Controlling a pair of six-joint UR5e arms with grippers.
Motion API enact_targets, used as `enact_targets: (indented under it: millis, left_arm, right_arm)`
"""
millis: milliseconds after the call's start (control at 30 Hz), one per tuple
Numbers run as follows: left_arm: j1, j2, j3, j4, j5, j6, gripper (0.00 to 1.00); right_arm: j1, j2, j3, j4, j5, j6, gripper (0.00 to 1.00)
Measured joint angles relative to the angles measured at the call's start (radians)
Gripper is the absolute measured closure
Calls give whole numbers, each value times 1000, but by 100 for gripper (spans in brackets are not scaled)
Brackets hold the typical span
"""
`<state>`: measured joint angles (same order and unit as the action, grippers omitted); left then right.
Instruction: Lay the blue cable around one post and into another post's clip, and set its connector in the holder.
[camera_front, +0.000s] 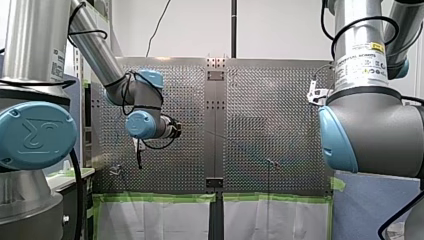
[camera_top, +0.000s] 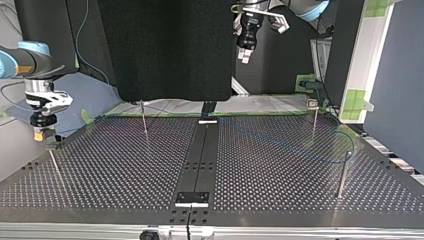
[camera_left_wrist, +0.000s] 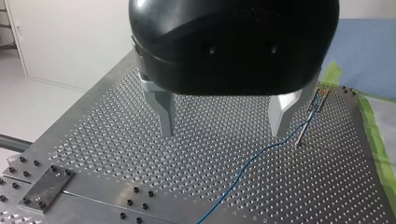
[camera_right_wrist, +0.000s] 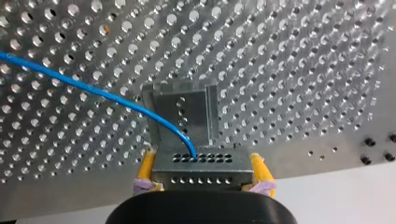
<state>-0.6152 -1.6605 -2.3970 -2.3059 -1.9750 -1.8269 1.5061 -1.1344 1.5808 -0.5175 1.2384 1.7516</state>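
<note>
My right gripper (camera_right_wrist: 201, 161) is shut on a small metal connector (camera_right_wrist: 201, 171) with rows of holes, its yellow pads (camera_right_wrist: 147, 164) on either side. The blue cable (camera_right_wrist: 93, 91) runs out of the connector's upper face and away over the plate. Just ahead of the connector stands the metal holder (camera_right_wrist: 187, 109). In the top view my right gripper (camera_top: 38, 133) hangs at the plate's left edge. My left gripper (camera_left_wrist: 223, 133) is open above the plate with nothing between its metal fingers; beside it the cable (camera_left_wrist: 254, 156) leads to a thin post (camera_left_wrist: 308, 119). In the top view it (camera_top: 244, 55) hovers high.
Several thin posts (camera_top: 144, 117) (camera_top: 314, 120) (camera_top: 342, 172) stand on the perforated table (camera_top: 125, 165). The cable (camera_top: 300, 151) loops past the posts at the top view's right. A dark centre strip (camera_top: 200, 160) with bolted plates divides the table. Green tape (camera_front: 155, 198) edges it.
</note>
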Motion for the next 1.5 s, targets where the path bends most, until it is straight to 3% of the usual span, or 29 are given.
enact_targets:
  millis: [200,733,1500]
  left_arm:
    - [0,0,0,-2,0,0,0]
    - [1,0,0,-6,-3,-1,0]
    - [7,0,0,-12,-3,0,0]
  right_arm:
    - [-1,20,-19,20,-20,-13,100]
    - [-2,58,-59,35,-47,-24,100]
    - [-3,62,-74,24,-140,-46,100]
